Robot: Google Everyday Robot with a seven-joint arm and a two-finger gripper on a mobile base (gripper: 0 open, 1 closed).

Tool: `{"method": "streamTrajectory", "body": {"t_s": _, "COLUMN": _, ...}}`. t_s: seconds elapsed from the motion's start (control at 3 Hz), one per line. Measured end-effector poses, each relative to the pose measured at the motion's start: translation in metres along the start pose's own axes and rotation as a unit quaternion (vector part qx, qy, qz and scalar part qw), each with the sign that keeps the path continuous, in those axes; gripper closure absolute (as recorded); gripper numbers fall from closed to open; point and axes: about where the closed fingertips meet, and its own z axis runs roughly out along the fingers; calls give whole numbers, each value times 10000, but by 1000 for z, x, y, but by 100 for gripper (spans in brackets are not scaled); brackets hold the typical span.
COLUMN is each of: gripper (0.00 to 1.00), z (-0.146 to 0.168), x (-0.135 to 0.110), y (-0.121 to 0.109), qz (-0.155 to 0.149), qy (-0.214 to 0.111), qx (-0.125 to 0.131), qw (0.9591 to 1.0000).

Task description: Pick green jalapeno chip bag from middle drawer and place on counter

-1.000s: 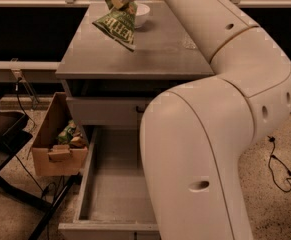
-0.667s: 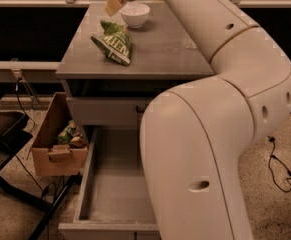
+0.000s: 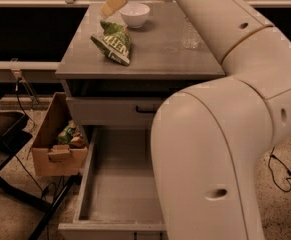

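Green and crinkly, the bag (image 3: 114, 43) lies on the grey bench (image 3: 155, 59), near the left front part. It has white letters on it. It leans a bit on its side, and one end points at the front left edge.

The pincer (image 3: 114, 2) hangs at the very top of the view, above the bag and just left of a white bowl (image 3: 135, 15). Only a tan bit of it shows. I cannot tell how wide it is open. It is clear of the top of the bag, but I cannot tell by how much.

The bowl stands on the bench behind the bag, close to it. A small see-through thing (image 3: 190, 34) stands on the bench too, well off to the right.

The big white arm (image 3: 220, 134) bends down the right side and hides part of the cabinet.

Under the bench is a shut drawer front with a black handle (image 3: 146, 110). Below that, the drawer (image 3: 116, 184) is pulled out a long way. Its flat grey floor and left wall show.

A brown box (image 3: 47, 156) sits on the floor just left of the drawer. Some green and brown stuff (image 3: 68, 134) is in it. A black cord (image 3: 281, 176) lies on the floor on the right.
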Motion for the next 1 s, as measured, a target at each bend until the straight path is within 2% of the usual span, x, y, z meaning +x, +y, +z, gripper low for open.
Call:
{"method": "streamTrajectory", "body": {"t_s": 0.33, "gripper": 0, "z": -45, "x": -2, "y": -16, "qz": 328, "qy": -362, "qx": 113, "qw": 9987}}
{"method": "streamTrajectory", "body": {"t_s": 0.67, "gripper": 0, "z": -115, "x": 1, "y": -38, "qz": 647, "qy": -756, "qx": 521, "qw": 9937}}
{"method": "streamTrajectory", "body": {"t_s": 1.0, "gripper": 0, "z": -196, "x": 27, "y": -63, "qz": 1123, "qy": -1032, "qx": 1167, "qw": 9814}}
